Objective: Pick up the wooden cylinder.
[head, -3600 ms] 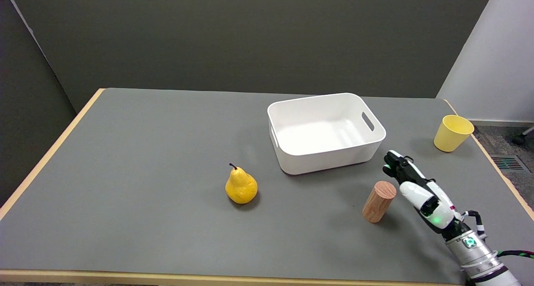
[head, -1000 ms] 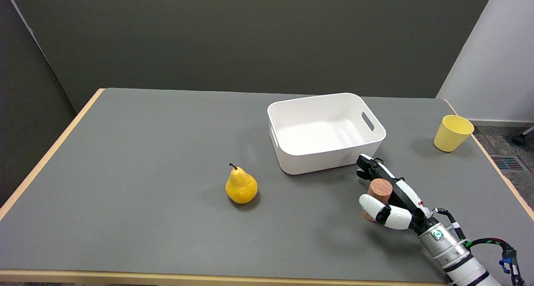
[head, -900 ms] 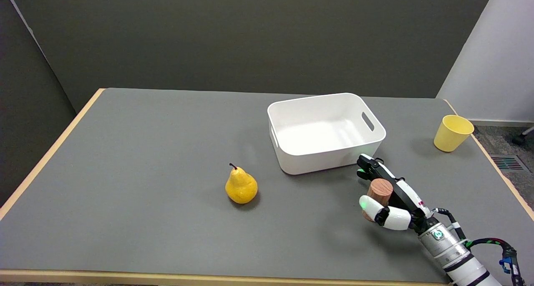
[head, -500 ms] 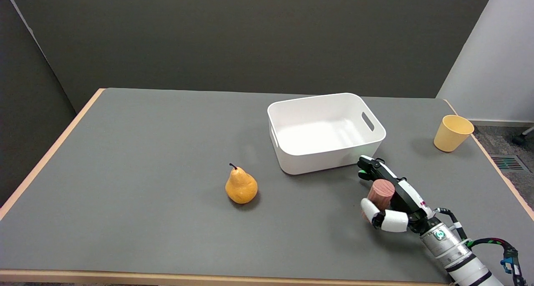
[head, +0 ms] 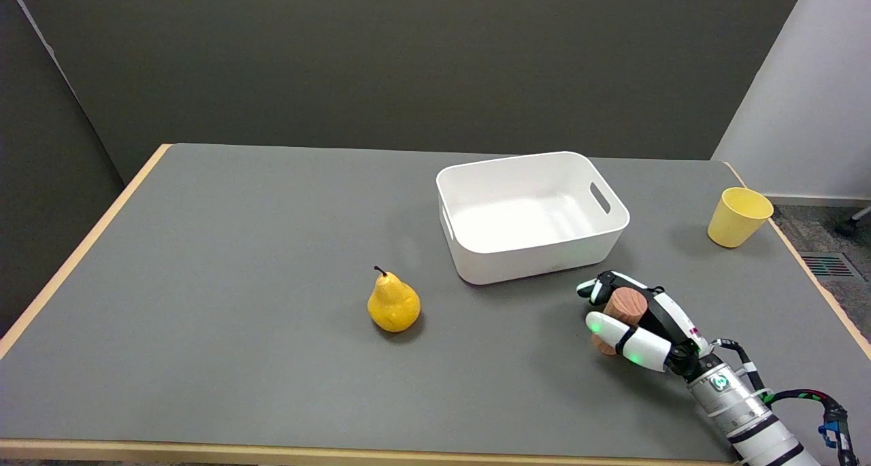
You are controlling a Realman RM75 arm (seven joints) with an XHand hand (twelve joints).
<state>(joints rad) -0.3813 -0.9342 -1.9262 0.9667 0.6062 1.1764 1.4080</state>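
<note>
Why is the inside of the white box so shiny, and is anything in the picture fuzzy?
Head view: light from above glares off the white bin's floor; soft shadows sit beside the pear and yellow cup; nothing is blurred, the right hand around the wooden cylinder looks sharp.

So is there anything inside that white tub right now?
No, the white tub shows only its bare white floor; the wooden cylinder is outside it, in the right hand.
</note>
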